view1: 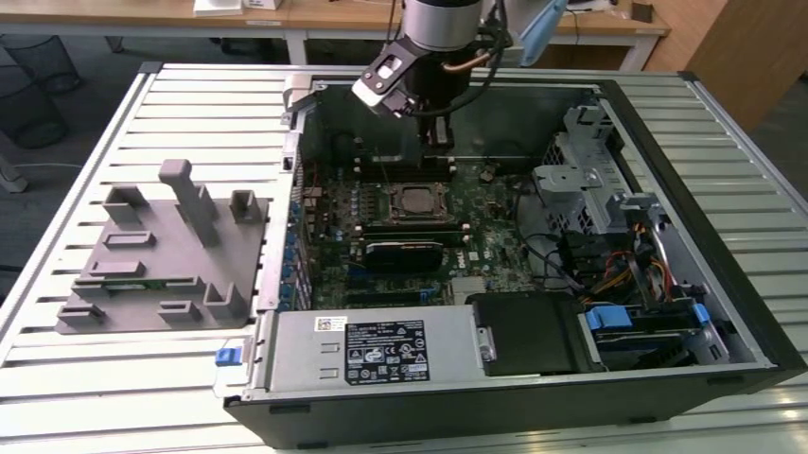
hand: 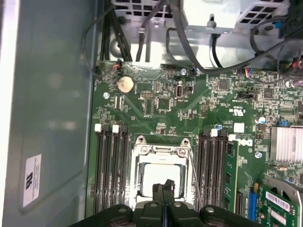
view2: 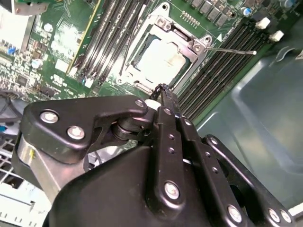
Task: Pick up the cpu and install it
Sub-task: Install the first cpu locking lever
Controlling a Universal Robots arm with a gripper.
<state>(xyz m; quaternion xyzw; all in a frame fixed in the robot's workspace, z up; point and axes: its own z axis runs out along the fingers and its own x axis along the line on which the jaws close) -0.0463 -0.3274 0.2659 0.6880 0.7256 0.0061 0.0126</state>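
Observation:
The cpu (view2: 158, 61) lies flat in the metal-framed socket (view2: 142, 33) on the green motherboard, its pale silvery top facing up. It also shows in the first wrist view as the cpu (hand: 158, 176) and in the exterior view as the cpu (view1: 414, 201). My gripper (hand: 163, 188) hangs above the socket's edge with its two black fingers pressed together and nothing between them. In the exterior view the gripper (view1: 437, 144) sits inside the open computer case, just behind the socket. A thin lever rod (view2: 232, 51) sticks out beside the socket frame.
Black memory slots (hand: 111, 170) flank the socket on both sides. A grey power supply (view1: 366, 350), a drive cage (view1: 574, 170) and bundled cables (view1: 619, 270) fill the case at the exterior view's front and right. A grey parts fixture (view1: 165, 255) stands on the slatted table at its left.

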